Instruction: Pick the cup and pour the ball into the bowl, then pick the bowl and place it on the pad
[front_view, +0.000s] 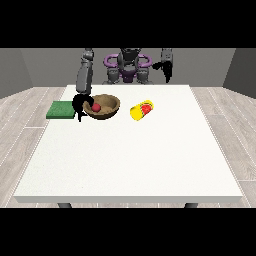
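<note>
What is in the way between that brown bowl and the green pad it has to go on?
Only the hand at the view's left itself: it sits at the bowl's rim on the side toward the pad. No other object shows between them. The yellow cup lies on the bowl's opposite side.

The robot has a grey torso (129, 70) with purple rings at both hips. Its arms are grey, and each one ends in a black hand (79, 104).
</note>
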